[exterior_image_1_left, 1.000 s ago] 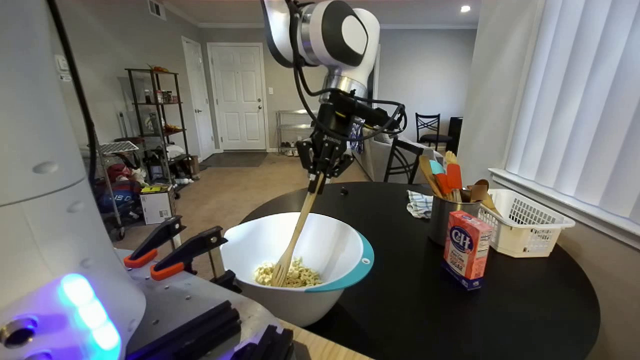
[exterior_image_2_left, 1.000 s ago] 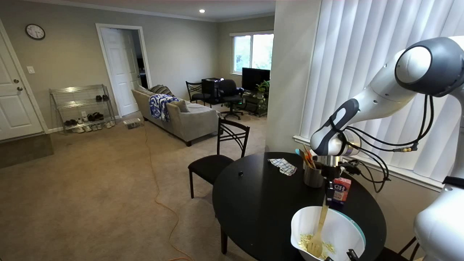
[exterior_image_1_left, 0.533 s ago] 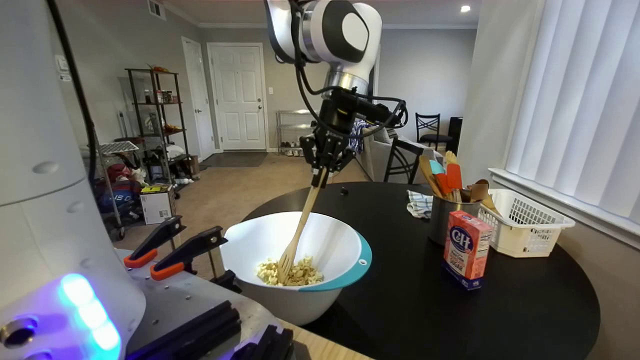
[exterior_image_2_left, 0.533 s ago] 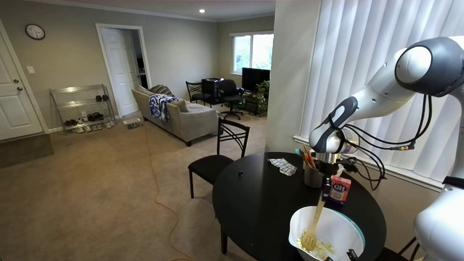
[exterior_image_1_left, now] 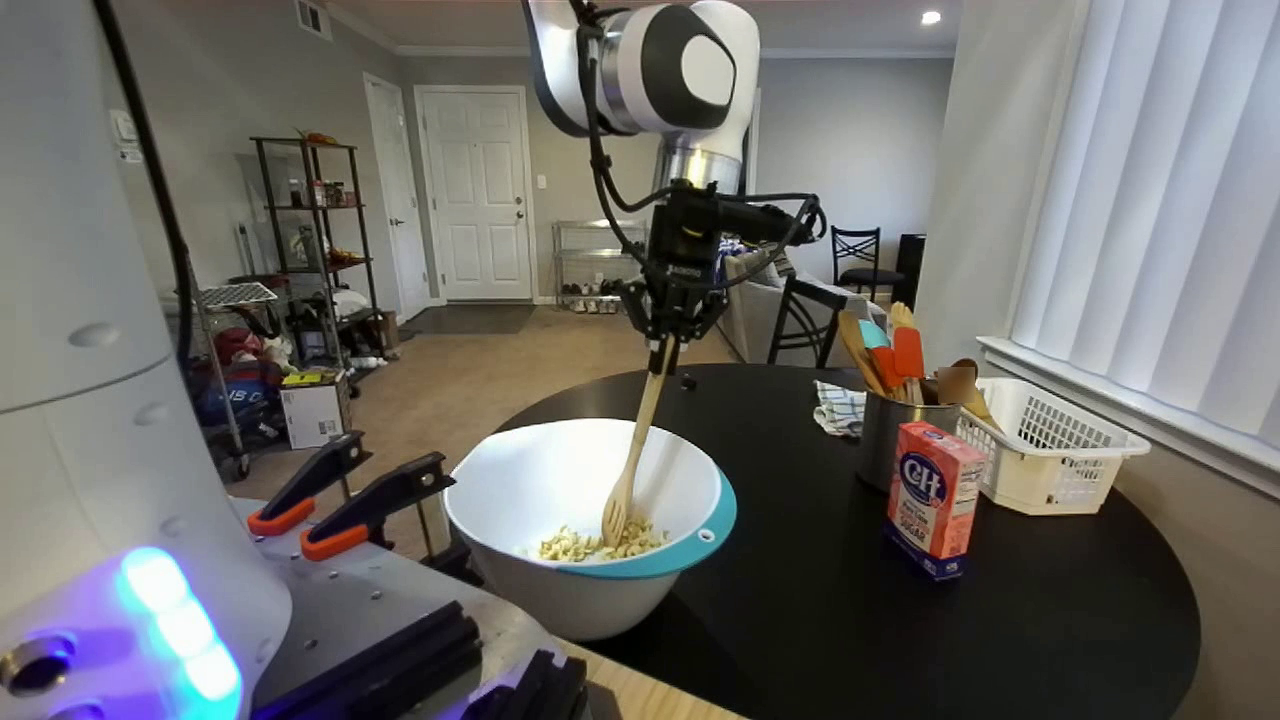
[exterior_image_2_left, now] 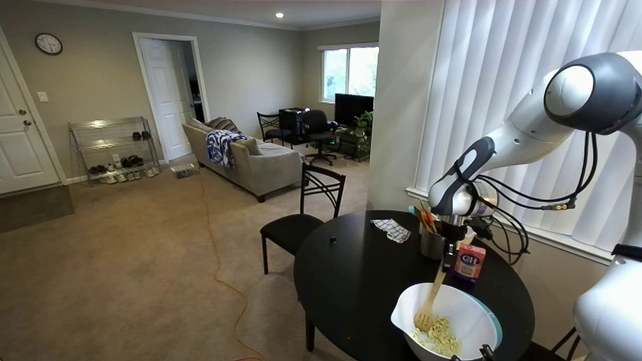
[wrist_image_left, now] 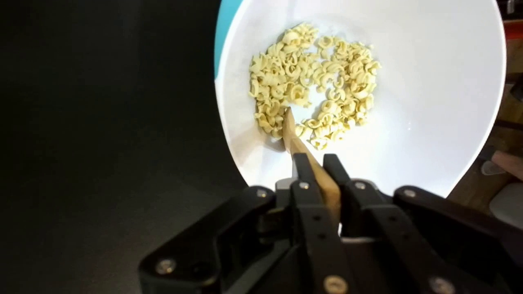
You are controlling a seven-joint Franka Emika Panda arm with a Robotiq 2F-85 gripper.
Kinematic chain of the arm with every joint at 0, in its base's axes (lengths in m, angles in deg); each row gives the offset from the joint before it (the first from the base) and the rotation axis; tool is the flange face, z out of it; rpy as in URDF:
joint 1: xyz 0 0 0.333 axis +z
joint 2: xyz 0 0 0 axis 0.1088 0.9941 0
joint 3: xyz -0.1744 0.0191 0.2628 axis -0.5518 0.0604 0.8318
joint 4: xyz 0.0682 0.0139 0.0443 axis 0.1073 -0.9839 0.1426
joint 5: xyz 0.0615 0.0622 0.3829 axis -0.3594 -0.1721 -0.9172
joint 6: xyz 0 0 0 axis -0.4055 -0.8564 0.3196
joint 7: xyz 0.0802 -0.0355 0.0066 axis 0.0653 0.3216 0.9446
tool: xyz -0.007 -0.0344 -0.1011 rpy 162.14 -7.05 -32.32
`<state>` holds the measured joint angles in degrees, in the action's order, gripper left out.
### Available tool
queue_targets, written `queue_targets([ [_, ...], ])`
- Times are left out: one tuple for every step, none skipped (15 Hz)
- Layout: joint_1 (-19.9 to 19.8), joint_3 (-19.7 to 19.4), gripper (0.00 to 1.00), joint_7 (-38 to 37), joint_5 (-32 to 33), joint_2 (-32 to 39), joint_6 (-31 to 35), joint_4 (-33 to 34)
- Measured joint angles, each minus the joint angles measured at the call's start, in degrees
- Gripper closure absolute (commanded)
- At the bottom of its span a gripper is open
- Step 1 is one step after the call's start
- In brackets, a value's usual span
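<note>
Gripper (wrist_image_left: 318,165): pinched on the wooden fork (exterior_image_1_left: 638,445)
Wooden fork: swept across the bowl (exterior_image_1_left: 570,600)
Bowl: nudged slightly along
Pasta (wrist_image_left: 273,77): rearranged, seemingly being stirred

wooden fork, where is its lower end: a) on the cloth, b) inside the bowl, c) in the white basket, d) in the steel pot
b, as the fork slants down from the gripper shut on its handle, with its tines inside the bowl, beside the pasta.
</note>
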<state>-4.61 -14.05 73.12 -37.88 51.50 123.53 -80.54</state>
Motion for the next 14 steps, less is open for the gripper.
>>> queue_targets([
  [0.08,-0.31,0.95,-0.82,0.71,0.02,0.82,-0.26],
  [0.15,-0.59,0.95,-1.68,1.38,0.01,1.28,-0.42],
  [0.28,-0.96,0.95,-2.58,2.17,0.00,1.55,-0.50],
  [0.42,-1.40,0.95,-3.48,3.00,-0.03,1.60,-0.54],
  [0.56,-1.84,0.95,-4.41,3.87,-0.08,1.60,-0.55],
  [0.59,-2.24,0.95,-5.14,4.50,-0.12,1.60,-0.58],
  [0.59,-2.59,0.95,-5.67,4.92,-0.14,1.60,-0.61],
  [0.58,-2.93,0.95,-6.20,5.22,-0.16,1.61,-0.62],
  [0.58,-3.23,0.95,-6.40,5.38,-0.17,1.61,-0.62],
  [0.57,-3.52,0.95,-6.41,5.45,-0.18,1.60,-0.63],
  [0.56,-3.79,0.95,-6.41,5.63,-0.18,1.59,-0.63],
  [0.53,-3.98,0.95,-6.41,5.80,-0.19,1.53,-0.64],
  [0.51,-4.12,0.95,-6.41,5.99,-0.20,1.47,-0.64],
  [0.46,-4.19,0.95,-6.39,6.09,-0.23,1.33,-0.65],
])
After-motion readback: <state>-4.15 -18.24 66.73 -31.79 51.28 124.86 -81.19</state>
